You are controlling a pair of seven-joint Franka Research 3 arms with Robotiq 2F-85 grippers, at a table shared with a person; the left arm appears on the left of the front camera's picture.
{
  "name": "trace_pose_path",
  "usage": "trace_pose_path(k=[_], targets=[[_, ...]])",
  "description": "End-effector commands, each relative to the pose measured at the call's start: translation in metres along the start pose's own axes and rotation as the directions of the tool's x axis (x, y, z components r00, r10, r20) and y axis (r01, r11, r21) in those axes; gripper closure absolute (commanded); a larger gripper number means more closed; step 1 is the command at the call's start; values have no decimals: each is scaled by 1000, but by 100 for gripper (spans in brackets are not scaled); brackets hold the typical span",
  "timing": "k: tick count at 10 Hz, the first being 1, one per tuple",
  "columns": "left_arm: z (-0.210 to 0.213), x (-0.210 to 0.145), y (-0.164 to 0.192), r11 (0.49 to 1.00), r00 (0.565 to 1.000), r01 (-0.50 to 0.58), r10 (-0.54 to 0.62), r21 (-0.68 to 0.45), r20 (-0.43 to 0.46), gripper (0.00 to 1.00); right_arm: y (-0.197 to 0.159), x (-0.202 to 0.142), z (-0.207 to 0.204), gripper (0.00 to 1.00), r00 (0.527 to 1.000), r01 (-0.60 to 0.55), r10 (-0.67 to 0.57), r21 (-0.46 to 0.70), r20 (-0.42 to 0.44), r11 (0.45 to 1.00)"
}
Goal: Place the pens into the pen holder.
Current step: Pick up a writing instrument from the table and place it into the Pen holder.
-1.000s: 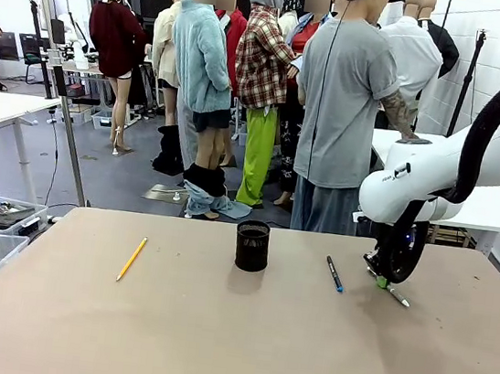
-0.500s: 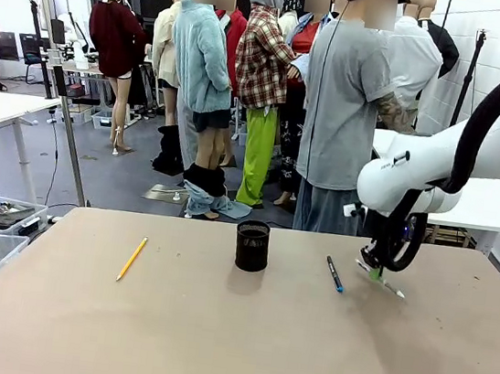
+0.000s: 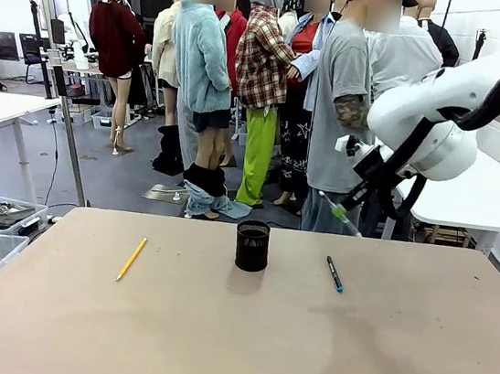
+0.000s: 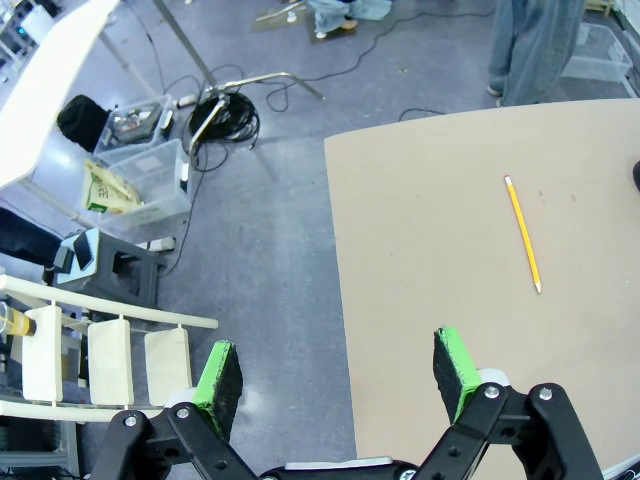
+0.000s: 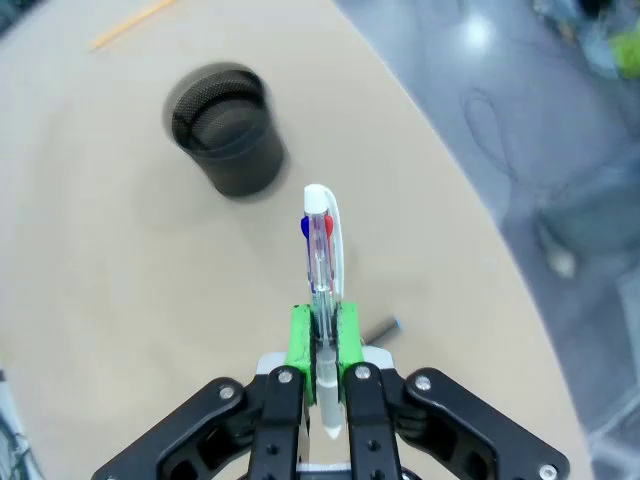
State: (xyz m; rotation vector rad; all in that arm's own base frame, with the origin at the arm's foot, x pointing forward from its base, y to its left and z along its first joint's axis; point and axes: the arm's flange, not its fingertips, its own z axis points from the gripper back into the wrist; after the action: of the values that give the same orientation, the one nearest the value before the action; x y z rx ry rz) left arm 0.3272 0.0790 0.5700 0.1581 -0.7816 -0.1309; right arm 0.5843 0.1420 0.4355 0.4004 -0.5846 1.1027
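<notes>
Up off the tan bench (image 3: 228,350) since a second ago with the right tool (image 3: 351,205): low at the right side then, now raised high and swung in toward the middle. Clamped between its green pads (image 5: 300,330), a light clear-barrelled pen with a white clip (image 5: 318,240), gripped near its middle and jutting forward past the fingertips. Below and ahead of it in the right wrist view, the small black mesh pen holder (image 5: 222,130), upright with its mouth open, near the middle of the bench in the front view. Flat on the bench just right of the holder, a dark pen with a blue tip (image 3: 335,274); well to the left, a yellow pencil (image 3: 132,258). Out past the bench's left edge, the left tool (image 4: 340,365), pads wide apart, gripping nothing.

Likely trouble from here:
- Missing the narrow mouth, with the pen held slanted rather than hanging straight down.
- Clipping the rim on the way in and tipping the light cup.
- Letting go too high, with a bounce out onto the bench or off its edge.
</notes>
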Motion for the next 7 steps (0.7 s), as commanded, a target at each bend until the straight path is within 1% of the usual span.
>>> trace_pose_path(k=[1, 3, 4, 6, 7], targets=[[-1, 1, 0, 1000, 1000, -2, 2, 6, 10, 0, 3, 1, -15, 100, 982, -125, 96, 172, 165, 977], [-1, 1, 0, 1000, 1000, -2, 2, 6, 10, 0, 11, 23, -29, 100, 940, -240, 157, 264, 302, 934], [-1, 1, 0, 1000, 1000, -2, 2, 6, 10, 0, 12, 31, -37, 100, 926, -267, 156, 304, 343, 915], [-1, 1, 0, 1000, 1000, -2, 2, 6, 10, 0, 13, 48, -48, 100, 902, -304, 165, 315, 399, 899], [-1, 1, 0, 1000, 1000, -2, 2, 6, 10, 0, 13, 56, -52, 100, 882, -341, 181, 325, 435, 882]])
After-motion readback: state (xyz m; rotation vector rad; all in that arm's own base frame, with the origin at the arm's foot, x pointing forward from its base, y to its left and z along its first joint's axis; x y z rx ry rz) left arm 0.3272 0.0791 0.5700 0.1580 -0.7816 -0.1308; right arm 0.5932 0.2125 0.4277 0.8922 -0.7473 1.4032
